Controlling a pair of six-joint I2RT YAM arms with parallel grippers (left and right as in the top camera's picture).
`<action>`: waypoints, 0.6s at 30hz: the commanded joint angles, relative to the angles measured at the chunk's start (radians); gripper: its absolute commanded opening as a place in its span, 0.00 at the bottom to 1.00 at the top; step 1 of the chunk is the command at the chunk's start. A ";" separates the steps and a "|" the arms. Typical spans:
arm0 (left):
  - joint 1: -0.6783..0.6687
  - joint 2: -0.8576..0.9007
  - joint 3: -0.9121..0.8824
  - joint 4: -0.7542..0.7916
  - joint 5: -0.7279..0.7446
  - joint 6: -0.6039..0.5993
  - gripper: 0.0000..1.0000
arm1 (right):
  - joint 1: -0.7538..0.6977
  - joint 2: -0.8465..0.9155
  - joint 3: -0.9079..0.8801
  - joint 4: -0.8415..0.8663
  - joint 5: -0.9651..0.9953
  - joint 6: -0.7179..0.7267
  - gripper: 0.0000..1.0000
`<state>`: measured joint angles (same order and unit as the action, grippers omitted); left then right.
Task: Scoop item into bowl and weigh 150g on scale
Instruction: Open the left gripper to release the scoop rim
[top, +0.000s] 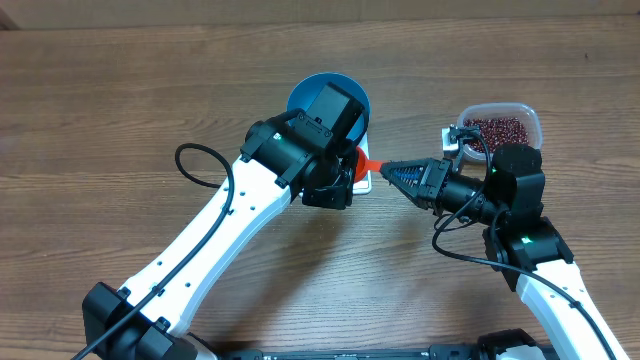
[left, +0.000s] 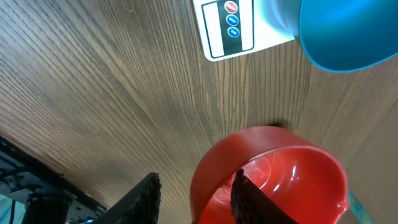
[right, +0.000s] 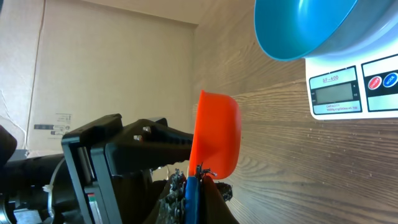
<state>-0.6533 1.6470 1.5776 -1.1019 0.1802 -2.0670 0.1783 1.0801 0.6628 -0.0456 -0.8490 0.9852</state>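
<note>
**Overhead and wrist views, scooping station.** The blue bowl (top: 303, 95) stands on the white scale (right: 348, 93) near the middle of the wooden table (top: 120, 80). From above, the left arm's wrist covers part of the bowl and most of the scale. The scale's display and its red and blue buttons face the right arm. The bowl's contents cannot be seen from any view.

The beans (top: 497, 128), a dark red heap, lie in a clear plastic tub (top: 535, 125) at the right side of the table, well apart from the bowl.

The red scoop (left: 273, 180) hangs just beside the scale, over bare table and below the bowl's rim in the left wrist view. Its cup looks empty and glossy inside.

The right gripper (right: 191, 186) has its fingers clamped on the scoop's blue handle (right: 192, 198), with the cup turned on its side towards the scale.

The left gripper (left: 196, 199) meets the scoop from the opposite side. Its fingers (left: 146, 199) stand apart: one dark finger lies over the cup's inner side and the other is clear of the cup's outer wall, so the wall sits loosely in the gap and is not pinched.
</note>
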 joint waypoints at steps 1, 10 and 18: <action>-0.005 0.009 0.011 -0.004 0.037 0.008 0.48 | 0.005 0.000 0.017 -0.016 0.011 -0.027 0.04; 0.000 0.008 0.011 -0.008 0.057 0.105 0.54 | -0.004 0.000 0.017 -0.116 0.120 -0.122 0.04; 0.001 0.008 0.011 -0.009 0.058 0.249 0.55 | -0.011 0.000 0.017 -0.160 0.145 -0.270 0.04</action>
<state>-0.6533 1.6470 1.5776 -1.1069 0.2314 -1.9198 0.1711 1.0801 0.6628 -0.2024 -0.7254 0.8097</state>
